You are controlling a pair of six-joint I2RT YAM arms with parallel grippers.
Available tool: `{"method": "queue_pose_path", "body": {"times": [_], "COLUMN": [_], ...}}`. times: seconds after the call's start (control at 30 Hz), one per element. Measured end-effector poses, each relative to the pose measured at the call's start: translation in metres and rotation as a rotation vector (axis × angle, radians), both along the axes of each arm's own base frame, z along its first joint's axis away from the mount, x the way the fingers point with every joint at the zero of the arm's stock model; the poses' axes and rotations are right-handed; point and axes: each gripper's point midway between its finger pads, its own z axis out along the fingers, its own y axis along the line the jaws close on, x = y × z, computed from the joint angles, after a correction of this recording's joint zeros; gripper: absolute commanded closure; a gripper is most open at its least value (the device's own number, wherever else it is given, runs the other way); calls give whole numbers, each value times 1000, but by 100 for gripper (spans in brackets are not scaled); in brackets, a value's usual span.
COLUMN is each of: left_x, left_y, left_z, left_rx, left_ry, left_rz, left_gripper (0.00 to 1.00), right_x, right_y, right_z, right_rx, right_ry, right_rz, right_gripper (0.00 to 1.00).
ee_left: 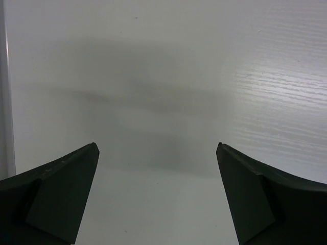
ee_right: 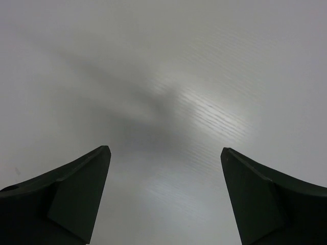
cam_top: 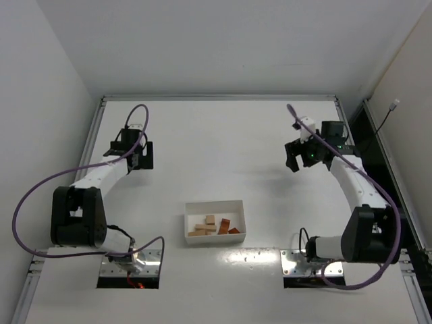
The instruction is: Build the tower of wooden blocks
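No stacked wood block tower shows. Several small wooden blocks lie loose in a white tray (cam_top: pixel 214 204) near the table's front centre: light tan ones (cam_top: pixel 204 225) on the left, reddish-brown ones (cam_top: pixel 225 226) on the right. My left gripper (cam_top: pixel 140 156) is open and empty at the far left, well away from the tray; its wrist view (ee_left: pixel 157 148) shows only bare white table between the fingers. My right gripper (cam_top: pixel 294 156) is open and empty at the far right; its wrist view (ee_right: pixel 166 150) also shows only bare table.
The white table (cam_top: pixel 216 142) has a raised metal rail along its far edge (cam_top: pixel 219 98) and sides. White walls stand to the left and behind. Purple cables loop off both arms. The arm bases sit at the near edge.
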Motion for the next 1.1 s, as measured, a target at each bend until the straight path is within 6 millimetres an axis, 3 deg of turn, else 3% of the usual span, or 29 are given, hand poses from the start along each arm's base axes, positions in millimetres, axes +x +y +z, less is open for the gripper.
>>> {"method": "queue_pose_path", "body": {"times": [0.1, 0.2, 0.27, 0.43, 0.5, 0.6, 0.73, 1.0, 1.1], "left_x": [1, 0, -2, -1, -2, -7, -12, -16, -16], "left_y": [-5, -13, -18, -22, -21, -17, -12, -1, 1], "left_z": [6, 22, 39, 67, 65, 58, 55, 55, 55], "left_rx": [-21, -39, -43, -44, -49, -63, -86, -99, -102], "left_ry": [5, -20, -62, -117, -102, -69, -44, -38, -39], "left_rz": [-22, -95, -143, -192, -189, -177, -163, -121, -112], "left_gripper": [0, 0, 0, 0, 0, 0, 0, 0, 0], "right_x": [-16, -43, -61, -83, -91, -116, -149, -142, -139], "right_y": [43, 116, 155, 209, 231, 263, 288, 303, 307], "right_z": [9, 38, 60, 104, 112, 101, 70, 25, 19], "right_rx": [-25, -48, -37, -7, 1, 2, -12, -18, -8], "right_ry": [-6, -79, -137, -225, -236, -208, -86, 118, 135], "right_rz": [226, 564, 745, 996, 1086, 1244, 1410, 1462, 1436], "right_gripper": [14, 16, 18, 30, 26, 24, 27, 29, 31]}}
